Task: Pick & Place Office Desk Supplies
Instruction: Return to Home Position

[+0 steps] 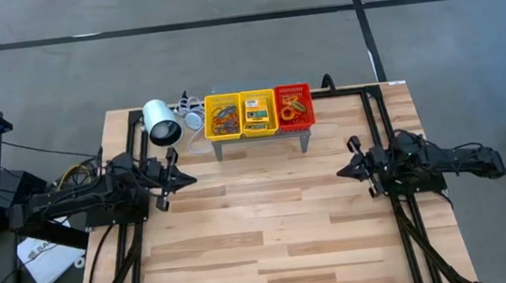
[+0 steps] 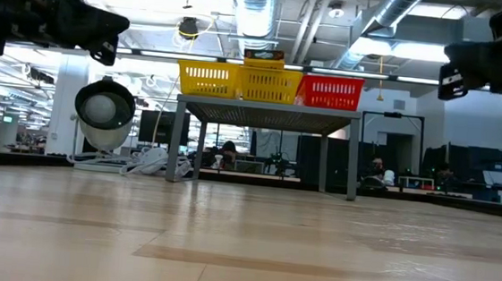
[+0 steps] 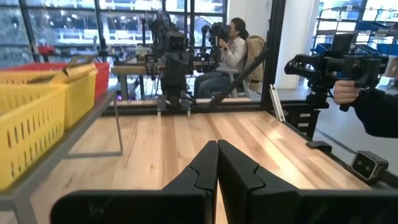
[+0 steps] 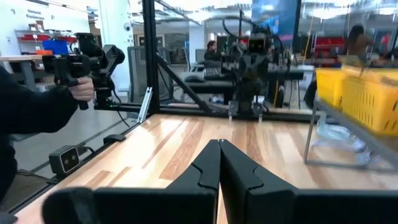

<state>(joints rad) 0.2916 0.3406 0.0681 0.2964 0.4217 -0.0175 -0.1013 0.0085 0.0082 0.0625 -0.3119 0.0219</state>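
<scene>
Right now I have both arms drawn back to their own sides of the tabletop (image 1: pixel 273 243), held up off the wood. The left claw (image 1: pixel 185 176) has its 2 fingers pressed together with nothing between them. The right claw (image 1: pixel 343 171) is the same, closed and empty, and the 2 point toward each other across the planks.

All the supplies sit beyond and between the claws, up on the grey stand (image 2: pixel 271 111) at the far edge. 3 baskets stand there side by side, touching. The outer yellow basket (image 1: pixel 207 118), the 1 nearest the left claw, holds the rubber bands (image 1: pixel 223 118). The middle yellow basket (image 1: pixel 255 92) holds the crayon boxes (image 1: pixel 257 116). The red basket (image 1: pixel 308 106), nearest the right claw, holds the orange rings (image 1: pixel 293 109).

A white lamp (image 1: pixel 162 123) lies just past the left claw, beside the stand. Off the tabletop, out past the right claw, a person's hand (image 3: pixel 346 92) grips a black handheld rig (image 3: pixel 329 64).
</scene>
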